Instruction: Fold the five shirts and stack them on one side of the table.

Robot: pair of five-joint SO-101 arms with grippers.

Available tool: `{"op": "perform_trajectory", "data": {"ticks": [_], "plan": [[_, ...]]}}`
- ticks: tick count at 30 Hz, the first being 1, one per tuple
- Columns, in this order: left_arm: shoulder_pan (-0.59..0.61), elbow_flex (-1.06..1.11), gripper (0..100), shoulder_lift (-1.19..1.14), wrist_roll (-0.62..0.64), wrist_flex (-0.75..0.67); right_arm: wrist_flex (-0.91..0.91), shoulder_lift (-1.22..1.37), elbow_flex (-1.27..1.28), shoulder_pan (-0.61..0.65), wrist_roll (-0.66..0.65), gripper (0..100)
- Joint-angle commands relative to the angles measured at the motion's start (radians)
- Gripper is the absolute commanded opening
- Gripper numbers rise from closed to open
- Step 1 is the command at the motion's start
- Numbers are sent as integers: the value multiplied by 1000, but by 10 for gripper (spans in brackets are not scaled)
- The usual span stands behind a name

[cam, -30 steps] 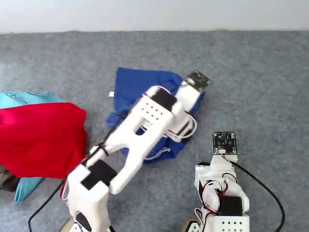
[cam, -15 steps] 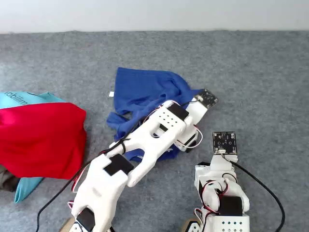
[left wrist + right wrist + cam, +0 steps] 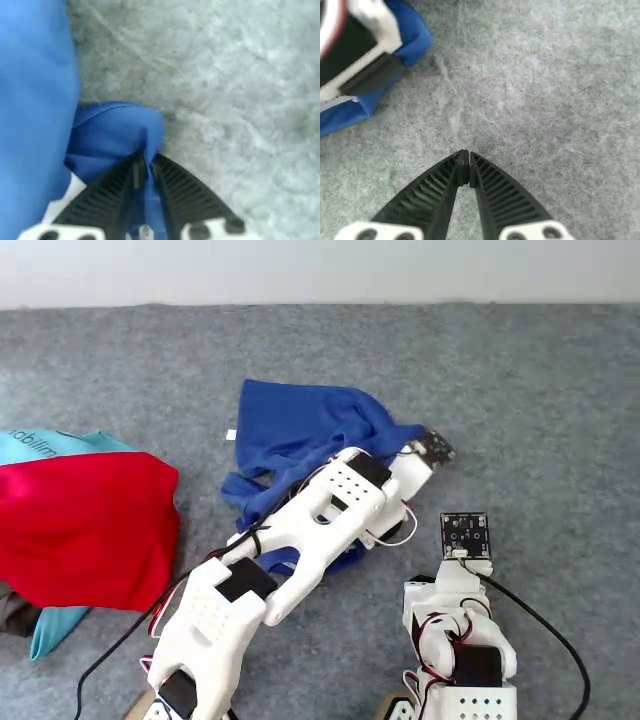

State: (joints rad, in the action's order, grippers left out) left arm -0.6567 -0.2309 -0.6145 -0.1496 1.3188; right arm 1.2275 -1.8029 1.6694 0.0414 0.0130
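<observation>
A crumpled blue shirt [image 3: 300, 435] lies mid-table. The left arm stretches over it, and my left gripper [image 3: 144, 160] is shut on a pinched fold of the blue shirt [image 3: 117, 132] at the cloth's right edge, low over the grey carpet. At the left edge lies a red shirt [image 3: 85, 525] on top of a light blue shirt [image 3: 40, 445]. My right gripper [image 3: 465, 162] is shut with nothing in it, low over bare carpet near the front, with the blue shirt [image 3: 417, 37] and part of the left arm [image 3: 357, 55] just beyond it.
Grey carpet [image 3: 540, 420] covers the table, with open room on the right and along the back. A pale wall [image 3: 320, 270] runs behind. The right arm's base [image 3: 460, 660] sits at the front edge. A dark cloth edge [image 3: 12, 612] peeks out under the red shirt.
The left arm has come down and shut its gripper on the edge of the blue shirt. The right arm has stayed still.
</observation>
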Motion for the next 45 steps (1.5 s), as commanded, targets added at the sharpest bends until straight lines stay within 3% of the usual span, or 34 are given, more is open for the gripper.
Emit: {"op": "perform_trajectory", "data": {"ticks": [1, 15, 27, 32, 39, 45], "plan": [[6, -133, 12, 97, -38, 101, -10, -10, 14, 12, 8, 9], [15, -743, 12, 292, -44, 382, 62, -10, 14, 8, 8, 11], [242, -938, 12, 391, -161, 436, 73, -10, 14, 12, 5, 12], [322, -780, 12, 486, -161, 436, 56, -10, 14, 7, 8, 9], [390, -225, 12, 698, -178, 436, 35, -10, 14, 10, 9, 9], [480, 255, 12, 821, -358, 428, 10, -8, 14, 10, 9, 9]]}}
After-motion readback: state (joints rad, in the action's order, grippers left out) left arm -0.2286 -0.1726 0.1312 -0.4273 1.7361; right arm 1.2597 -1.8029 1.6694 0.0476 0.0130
